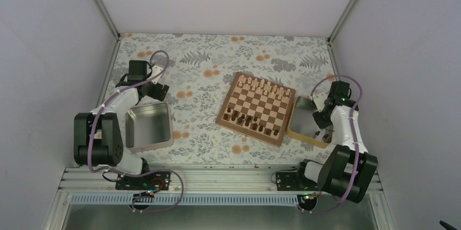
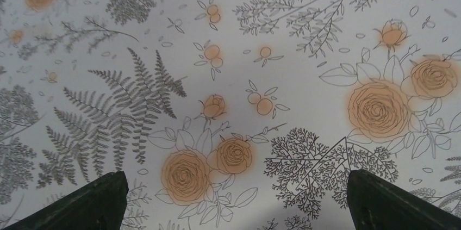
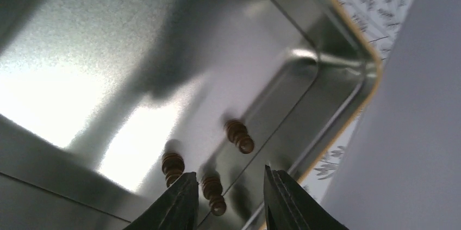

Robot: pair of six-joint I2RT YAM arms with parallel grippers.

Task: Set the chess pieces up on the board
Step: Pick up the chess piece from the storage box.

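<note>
No legible txt, labels, brands or nos. in any view, incl. on the board (image 1: pixel 260 106).

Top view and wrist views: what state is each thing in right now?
Board, pale pieces set in far rows; dark side partly filled.
Grey tin, open, looks empty.
Yellow-rimmed tin, open, three dark pieces loose inside.
Left pincer, open, holding nothing.
Right pincer, open above one dark piece.

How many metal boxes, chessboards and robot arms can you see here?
Metal boxes: 2, the left box and the right box
Chessboard: 1
Robot arms: 2, the left arm and the right arm
Total: 5
</note>
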